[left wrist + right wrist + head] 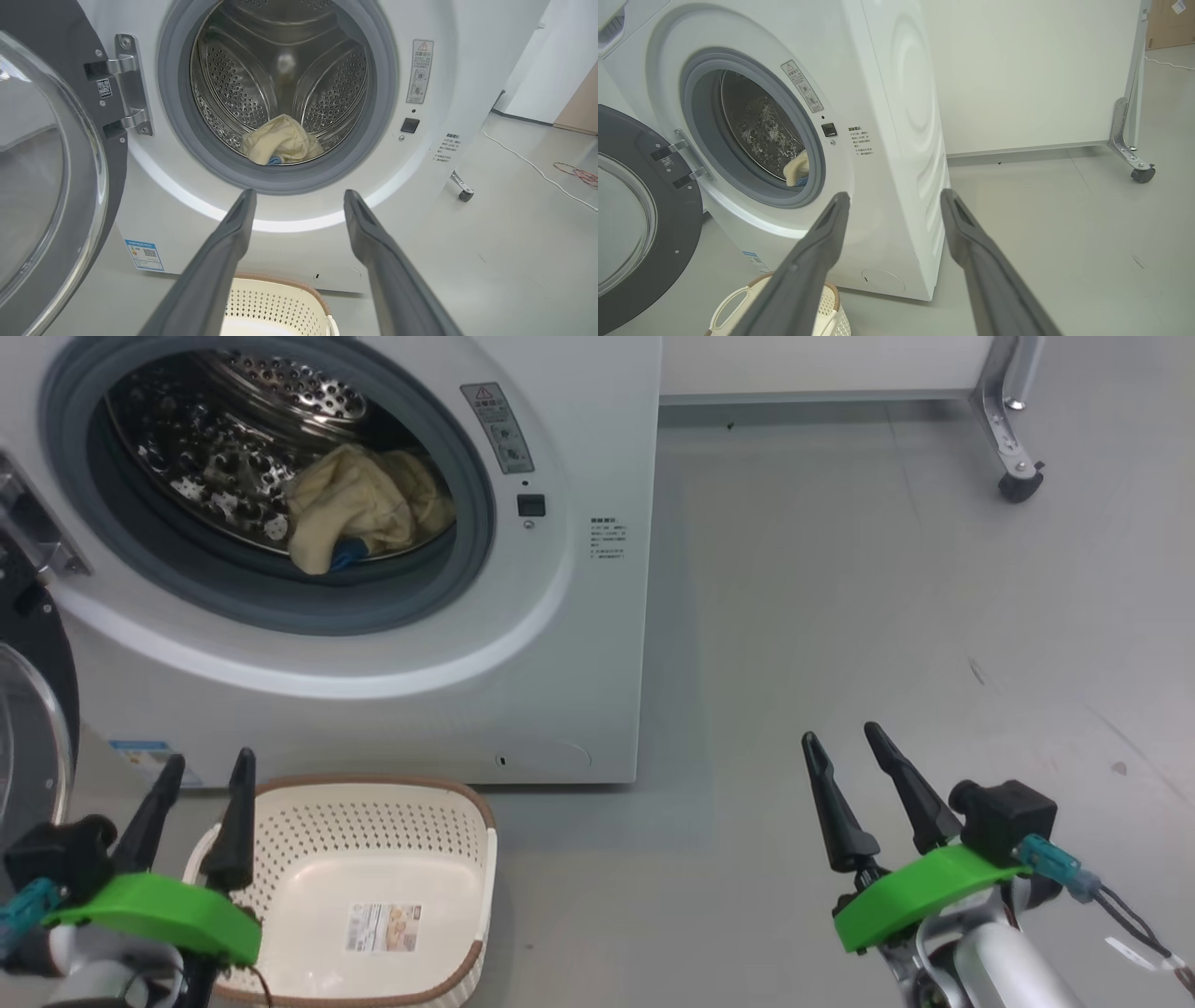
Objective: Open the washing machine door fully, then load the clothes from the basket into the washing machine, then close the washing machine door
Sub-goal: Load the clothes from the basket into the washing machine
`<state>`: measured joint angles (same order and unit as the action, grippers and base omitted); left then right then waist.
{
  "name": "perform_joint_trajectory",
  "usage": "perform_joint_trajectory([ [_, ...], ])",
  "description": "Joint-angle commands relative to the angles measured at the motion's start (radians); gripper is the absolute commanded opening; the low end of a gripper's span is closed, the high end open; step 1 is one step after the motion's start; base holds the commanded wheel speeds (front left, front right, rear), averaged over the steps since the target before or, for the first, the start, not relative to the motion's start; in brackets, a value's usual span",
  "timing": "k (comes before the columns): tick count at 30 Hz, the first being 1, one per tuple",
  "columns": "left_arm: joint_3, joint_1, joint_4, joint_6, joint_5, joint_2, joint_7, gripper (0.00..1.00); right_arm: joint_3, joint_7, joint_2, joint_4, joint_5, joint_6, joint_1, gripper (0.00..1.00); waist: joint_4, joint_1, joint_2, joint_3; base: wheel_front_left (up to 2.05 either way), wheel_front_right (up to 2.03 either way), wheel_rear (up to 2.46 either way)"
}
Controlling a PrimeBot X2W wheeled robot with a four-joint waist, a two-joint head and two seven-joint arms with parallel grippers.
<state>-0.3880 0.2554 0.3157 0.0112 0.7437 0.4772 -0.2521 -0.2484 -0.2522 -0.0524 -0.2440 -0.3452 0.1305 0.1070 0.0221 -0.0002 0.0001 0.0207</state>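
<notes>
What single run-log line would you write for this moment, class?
washing machine door open | clothes inside washing machine | basket empty | left hand open, empty | right hand open, empty | remaining: close door

On my screens I saw a smooth, pale grey floor [840, 616], evenly lit and marked by a few dark scuffs [976, 670]. A white panel [1017, 70] stood on a metal leg [1120, 126] with a black caster [1142, 174]. A thin white cable [528, 163] trailed across the floor.
</notes>
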Motion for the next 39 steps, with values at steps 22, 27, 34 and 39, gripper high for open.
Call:
perform_joint_trajectory([
  [22,0.237,-0.242,-0.240,0.001,-0.155,-0.123,-0.010,1.00,-0.017,-0.010,0.002,0.035,-0.027,0.000,-0.009,1.00,0.003,0.0002,-0.0001,-0.062,0.00,0.00,0.00],
  [27,0.253,-0.252,-0.229,-0.026,-0.189,-0.143,-0.010,1.00,-0.022,-0.010,0.002,0.032,-0.031,0.000,-0.008,1.00,0.000,0.0002,-0.0001,-0.061,0.00,0.00,0.00],
  [34,0.270,-0.256,-0.220,-0.052,-0.214,-0.164,-0.010,1.00,-0.024,-0.010,0.002,0.028,-0.028,0.000,-0.008,1.00,-0.003,0.0002,-0.0001,-0.061,0.00,0.00,0.00],
  [39,0.284,-0.258,-0.213,-0.066,-0.232,-0.181,-0.010,1.00,-0.023,-0.010,0.002,0.028,-0.028,0.000,-0.006,1.00,-0.008,0.0002,-0.0001,-0.059,0.00,0.00,0.00],
])
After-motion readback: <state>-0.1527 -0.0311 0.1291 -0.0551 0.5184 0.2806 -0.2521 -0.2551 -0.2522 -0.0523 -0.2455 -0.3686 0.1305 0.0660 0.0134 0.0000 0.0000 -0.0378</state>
